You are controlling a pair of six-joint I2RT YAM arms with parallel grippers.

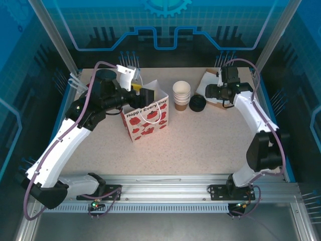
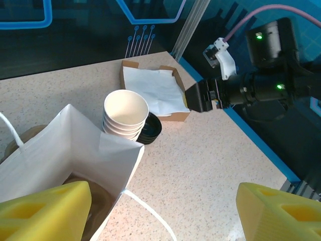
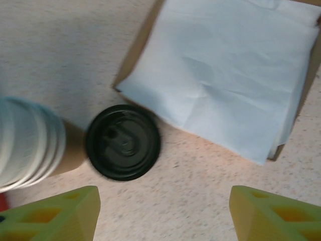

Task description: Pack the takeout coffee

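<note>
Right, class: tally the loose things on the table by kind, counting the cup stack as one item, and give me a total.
gift bag: 1
stack of white cups: 1
black lid: 1
cardboard tray of napkins: 1
holder of white sticks: 1
Total: 5

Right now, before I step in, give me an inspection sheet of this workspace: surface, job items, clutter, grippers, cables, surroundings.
Surface: speckled tabletop, bare in the middle, no spills seen.
Job's things: gift bag upright and open; brownish shape inside it, too hidden to identify.
Clutter: stack of white cups; black lid lying beside the stack; cardboard tray holding napkins behind them; holder of white sticks at the left.
Grippers: left gripper open at the bag's open top; right gripper open above the napkin tray.
Cables: purple cables looped along both arms, off the table.
Surroundings: blue panels around; aluminium rail at the near edge.
</note>
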